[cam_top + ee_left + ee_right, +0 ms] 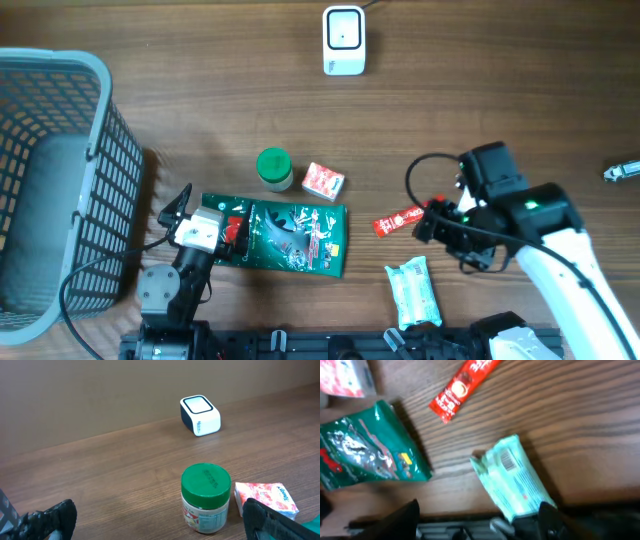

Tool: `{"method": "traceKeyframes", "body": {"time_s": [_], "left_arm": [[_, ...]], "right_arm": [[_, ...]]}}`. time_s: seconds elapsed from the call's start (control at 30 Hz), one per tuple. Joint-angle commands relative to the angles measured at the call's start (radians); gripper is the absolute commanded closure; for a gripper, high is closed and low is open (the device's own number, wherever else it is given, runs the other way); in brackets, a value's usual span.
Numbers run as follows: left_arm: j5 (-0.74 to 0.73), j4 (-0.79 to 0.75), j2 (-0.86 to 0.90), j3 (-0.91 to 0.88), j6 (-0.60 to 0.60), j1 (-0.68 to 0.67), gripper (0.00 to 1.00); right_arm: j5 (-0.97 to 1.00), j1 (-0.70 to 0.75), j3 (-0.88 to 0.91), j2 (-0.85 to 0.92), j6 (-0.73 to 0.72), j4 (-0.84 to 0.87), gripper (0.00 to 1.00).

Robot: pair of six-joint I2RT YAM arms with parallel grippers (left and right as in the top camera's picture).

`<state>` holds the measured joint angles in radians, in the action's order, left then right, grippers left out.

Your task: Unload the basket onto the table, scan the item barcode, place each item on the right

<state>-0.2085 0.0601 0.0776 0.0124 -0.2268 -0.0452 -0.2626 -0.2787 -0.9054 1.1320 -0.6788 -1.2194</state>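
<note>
**A:** How do the arms stand?

**B:** The right arm comes in from the near right corner, elbow bent, wrist to the right of the dark green foil pouch [290, 237]. The right gripper [479, 508] points down at the table with its fingers spread wide and nothing in them. The left gripper [157, 510] hovers well above the pouch's left end, jaws fully apart, also empty.

**A:** What can't you make out?

**B:** The right wrist view is blurred, so no print is readable. The left gripper covers the pouch's left end from overhead. The grey mesh basket [95, 180], well left of the pouch, is cut off by the frame.

**A:** And the item?

**B:** It is a pale mint-green plastic pack [512, 482], oblong with crimped ends, perhaps tissues. It lies flat to the right of the pouch, nearer the table's front edge and apart from it. A white barcode label faces up. Its near end is hidden behind a right finger.

**A:** The scanner?

**B:** The white boxy scanner [343, 40] with a dark window stands well beyond the pouch's far edge. A red stick sachet [400, 220] lies near the pouch's right edge.
</note>
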Motion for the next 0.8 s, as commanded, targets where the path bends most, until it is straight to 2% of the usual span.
{"method": "traceKeyframes", "body": {"time_s": [0.0, 0.1, 0.23, 0.3, 0.33, 0.4, 0.43, 0.53, 0.6, 0.77], "left_arm": [[-0.016, 0.005, -0.005, -0.002, 0.006, -0.005, 0.0], [-0.016, 0.005, -0.005, -0.002, 0.006, -0.005, 0.0], [-0.016, 0.005, -0.005, -0.002, 0.006, -0.005, 0.0], [-0.016, 0.005, -0.005, -0.002, 0.006, -0.005, 0.0], [-0.016, 0.005, -0.005, -0.002, 0.006, -0.005, 0.0], [-0.015, 0.005, -0.005, -0.002, 0.006, -0.005, 0.0], [-0.016, 0.005, -0.005, -0.002, 0.006, -0.005, 0.0], [-0.016, 0.005, -0.005, -0.002, 0.006, -0.005, 0.0], [-0.016, 0.005, -0.005, -0.002, 0.006, -0.005, 0.0], [-0.016, 0.005, -0.005, -0.002, 0.006, -0.005, 0.0]], "right_arm": [[-0.135, -0.005, 0.175, 0.007, 0.025, 0.1, 0.24], [-0.201, -0.005, 0.309, 0.007, 0.025, 0.183, 0.24], [-0.203, -0.005, 0.358, 0.007, 0.02, 0.209, 0.24], [-0.202, -0.005, 0.383, 0.009, -0.028, 0.252, 0.24], [-0.203, -0.005, 0.397, 0.01, -0.061, 0.271, 0.27], [-0.202, -0.005, 0.436, 0.01, -0.134, 0.306, 0.43], [-0.203, -0.005, 0.457, 0.01, -0.156, 0.321, 0.57], [-0.204, -0.005, 0.475, 0.01, -0.178, 0.346, 0.75], [-0.198, -0.005, 0.475, 0.01, -0.188, 0.372, 0.79], [-0.157, -0.005, 0.475, 0.01, -0.254, 0.514, 0.79]]}}
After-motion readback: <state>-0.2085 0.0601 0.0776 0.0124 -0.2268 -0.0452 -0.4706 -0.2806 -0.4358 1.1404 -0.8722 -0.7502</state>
